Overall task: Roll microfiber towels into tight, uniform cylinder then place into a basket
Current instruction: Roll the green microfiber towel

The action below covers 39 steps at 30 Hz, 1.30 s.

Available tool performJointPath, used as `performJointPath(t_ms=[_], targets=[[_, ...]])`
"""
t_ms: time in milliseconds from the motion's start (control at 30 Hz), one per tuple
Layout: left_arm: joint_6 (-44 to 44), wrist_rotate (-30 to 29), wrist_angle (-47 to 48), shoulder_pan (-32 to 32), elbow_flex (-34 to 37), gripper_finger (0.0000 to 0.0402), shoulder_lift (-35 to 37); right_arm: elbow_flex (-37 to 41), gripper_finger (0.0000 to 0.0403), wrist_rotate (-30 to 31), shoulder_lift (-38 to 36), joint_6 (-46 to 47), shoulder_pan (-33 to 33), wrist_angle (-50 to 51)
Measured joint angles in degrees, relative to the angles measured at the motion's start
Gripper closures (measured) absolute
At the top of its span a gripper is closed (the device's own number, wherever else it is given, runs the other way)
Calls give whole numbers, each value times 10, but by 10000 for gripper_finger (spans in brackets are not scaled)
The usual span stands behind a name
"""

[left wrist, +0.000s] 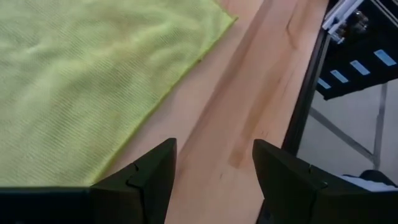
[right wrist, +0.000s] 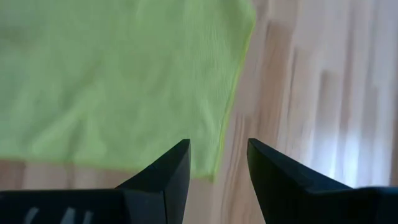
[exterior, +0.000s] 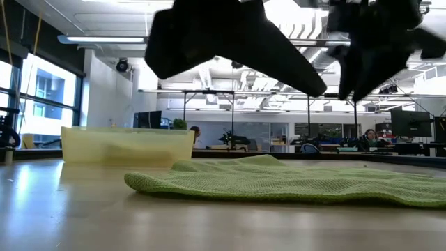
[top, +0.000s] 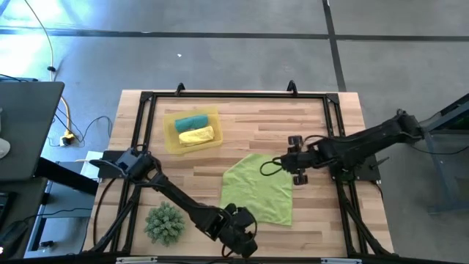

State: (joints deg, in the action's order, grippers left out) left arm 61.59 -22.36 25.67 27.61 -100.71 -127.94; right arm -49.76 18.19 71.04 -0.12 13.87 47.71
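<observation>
A lime green towel (top: 256, 187) lies spread flat on the wooden table, its underside on the wood. The yellow basket (top: 173, 141) stands at the far left and holds a rolled teal towel (top: 192, 121) and a rolled yellow towel (top: 196, 136). My left gripper (top: 242, 229) is open at the table's near edge, over bare wood just beside the green towel's near edge (left wrist: 155, 99). My right gripper (top: 284, 164) is open above the towel's right edge near a corner (right wrist: 233, 93). Neither gripper touches the cloth.
A spiky green plant-like ball (top: 165, 224) sits at the near left, close to my left arm. A black frame (top: 234, 95) runs around the tabletop. Bare wood (top: 315, 213) shows right of the towel and between the towel and the basket.
</observation>
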Motion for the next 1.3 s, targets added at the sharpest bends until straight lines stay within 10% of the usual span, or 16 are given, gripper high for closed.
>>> performJointPath(t_ms=[800, 1300], targets=[[-3, -19, -14, 39, 0, 200, 0, 0, 252, -126, 221, -73, -81, -12], [48, -8, 184, 42, 0, 200, 0, 0, 252, -337, 237, 203, 84, -103]])
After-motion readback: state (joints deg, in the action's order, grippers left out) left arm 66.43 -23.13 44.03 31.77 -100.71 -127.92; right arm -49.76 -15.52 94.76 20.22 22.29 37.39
